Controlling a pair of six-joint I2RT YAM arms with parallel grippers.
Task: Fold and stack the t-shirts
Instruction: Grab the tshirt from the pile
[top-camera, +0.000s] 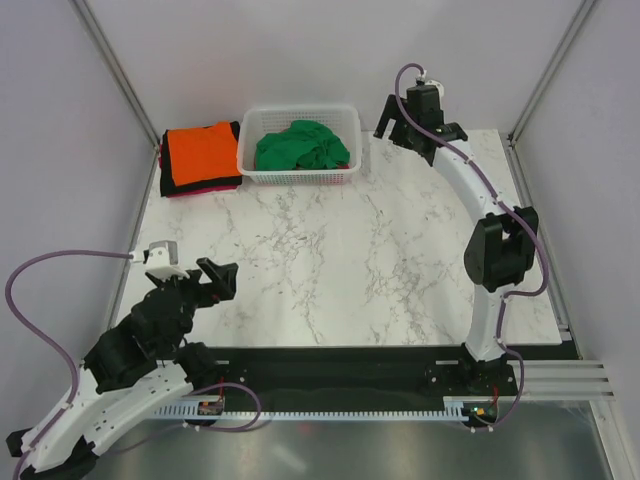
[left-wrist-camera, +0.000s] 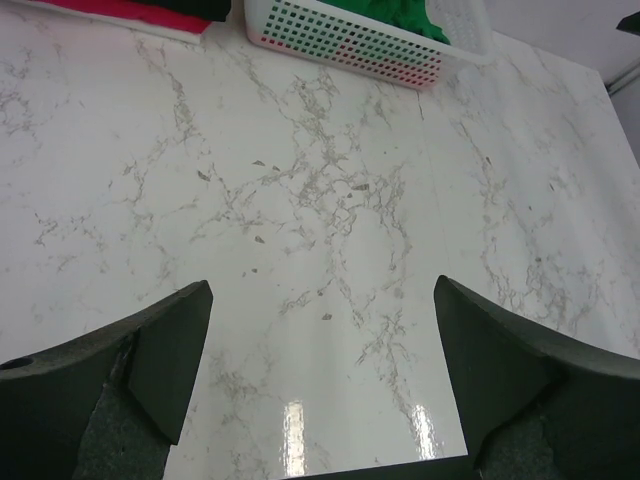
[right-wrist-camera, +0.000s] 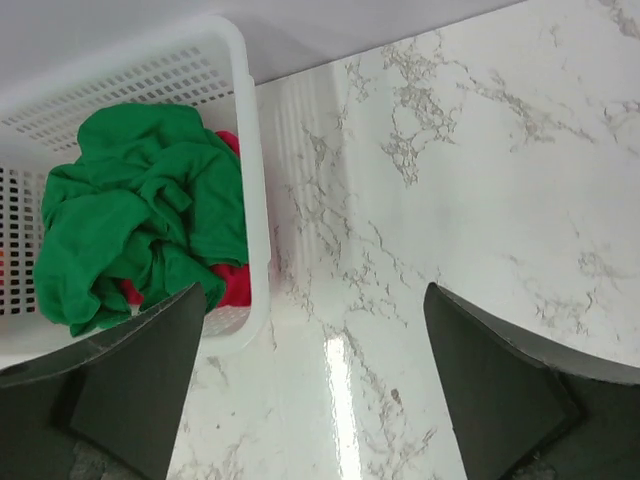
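- A white marble-patterned table fills the space, closed in by plain pale walls on three sides.
- A white lattice basket stands at the table's far edge, at about 12 o'clock in the overhead view.
- A crumpled green t-shirt lies inside the basket and takes up most of it.
- The right wrist view shows a bit of pink t-shirt peeking out from under the green one, against the basket wall.
- At 11 o'clock, just beside the basket, sits a folded stack. A flat orange t-shirt is on top, and the edges of dark and red t-shirts show beneath it.
- The left claw hangs above bare marble at about 8 o'clock, near its arm's base and well apart from all the shirts. Its two fingers are spread wide with nothing between them but the tabletop.
- The right claw is stretched out to about 1 o'clock, up in the air just to the right of the basket. It too is spread fully and holds nothing. Both fingers sit over bare table.
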